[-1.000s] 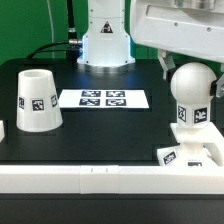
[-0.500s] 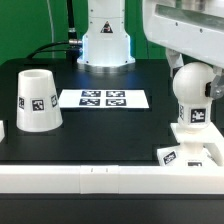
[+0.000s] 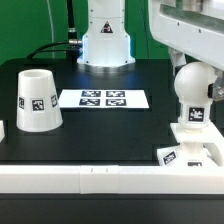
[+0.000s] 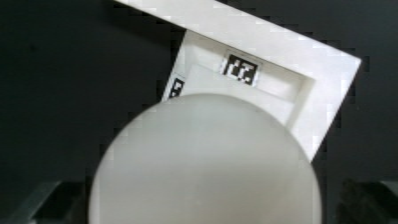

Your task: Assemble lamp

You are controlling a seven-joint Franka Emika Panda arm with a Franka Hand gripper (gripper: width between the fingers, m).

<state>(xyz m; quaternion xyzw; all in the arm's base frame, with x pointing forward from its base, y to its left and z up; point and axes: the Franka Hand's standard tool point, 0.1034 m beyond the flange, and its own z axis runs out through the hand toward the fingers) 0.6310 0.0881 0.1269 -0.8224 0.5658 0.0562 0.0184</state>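
since the earlier frame the arm [image 3: 185, 25] has slid toward three o'clock in the exterior view, while the bulb [image 3: 192, 88] stands where it was. the bulb is upright at the three o'clock side of the table [image 3: 100, 135], neck down on the base [image 3: 192, 132]. the shade [image 3: 37, 100] sits mouth down well apart, at nine o'clock from the marker board [image 3: 103, 98].

the wrist view looks straight down the bulb's long axis: its dome fills the space between the two dark fingers [image 4: 50, 200], with the base's tag beyond it. so the gripper [image 4: 205, 200] straddles the bulb from directly above, jaws spread wide about it. whether the pads actually press on it i cannot tell; the edges are blurred. any coming twist or lift, i judge, depends on staying centred on that vertical axis.
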